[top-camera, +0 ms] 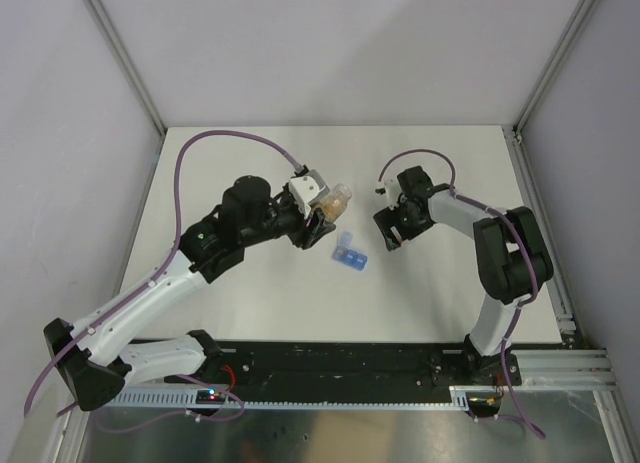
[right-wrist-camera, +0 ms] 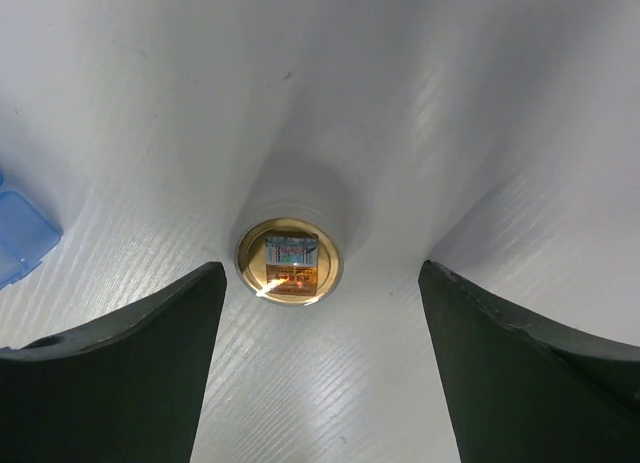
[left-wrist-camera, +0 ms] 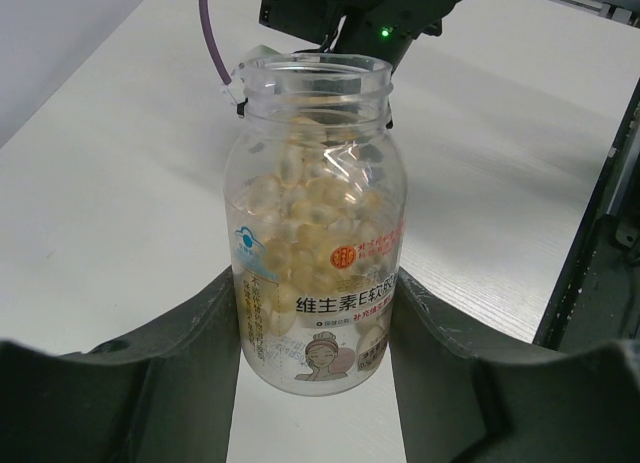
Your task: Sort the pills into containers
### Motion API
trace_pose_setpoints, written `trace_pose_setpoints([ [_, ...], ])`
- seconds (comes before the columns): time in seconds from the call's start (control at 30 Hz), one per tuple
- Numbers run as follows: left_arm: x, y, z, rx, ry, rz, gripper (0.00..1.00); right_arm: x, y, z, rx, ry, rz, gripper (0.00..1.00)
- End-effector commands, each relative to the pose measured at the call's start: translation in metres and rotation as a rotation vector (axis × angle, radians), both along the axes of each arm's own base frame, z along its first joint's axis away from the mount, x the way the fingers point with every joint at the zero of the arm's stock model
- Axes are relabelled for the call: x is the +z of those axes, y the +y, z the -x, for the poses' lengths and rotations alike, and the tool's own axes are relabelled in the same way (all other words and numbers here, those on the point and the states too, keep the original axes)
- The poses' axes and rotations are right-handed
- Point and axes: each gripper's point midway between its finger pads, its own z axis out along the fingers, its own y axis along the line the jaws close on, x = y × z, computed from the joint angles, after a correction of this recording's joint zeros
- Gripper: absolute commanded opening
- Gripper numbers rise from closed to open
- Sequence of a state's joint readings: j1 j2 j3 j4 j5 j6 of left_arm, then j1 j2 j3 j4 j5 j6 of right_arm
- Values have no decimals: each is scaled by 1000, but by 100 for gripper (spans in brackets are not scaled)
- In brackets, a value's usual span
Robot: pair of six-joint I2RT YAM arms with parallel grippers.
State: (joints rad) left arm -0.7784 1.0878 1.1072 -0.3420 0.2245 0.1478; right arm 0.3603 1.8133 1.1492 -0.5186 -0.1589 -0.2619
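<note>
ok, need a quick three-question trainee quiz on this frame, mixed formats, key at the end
1. True or false: the left gripper grips the clear plastic bottle of yellow softgels, and the bottle's mouth is uncapped.
2. What lies on the table between the spread fingers of the right gripper? A) round gold cap B) blue pill box C) a loose pill
3. Fill in: the light-blue plastic pill box sits on the white table ____ the two arms.
Key: 1 true; 2 A; 3 between.
</note>
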Motion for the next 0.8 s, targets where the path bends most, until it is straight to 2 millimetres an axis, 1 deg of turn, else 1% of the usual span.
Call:
trace_pose_setpoints([
  [0.0, 19, -4, -1, -18, -38, 43, 0, 1, 9, -12, 4, -17, -9, 82],
  [0.13, 19, -4, -1, -18, -41, 40, 0, -2, 12, -11, 7, -7, -2, 78],
  [0.33, 19, -4, -3, -15, -46, 35, 0, -4, 18, -8, 20, -5, 6, 74],
  [0.63, 19, -2, -3, -10, -50, 33, 0, -6, 23, -5, 33, 0, 14, 67],
  [0.77, 19, -2, -4, -7, -51, 32, 0, -6, 24, -4, 38, 0, 16, 62],
])
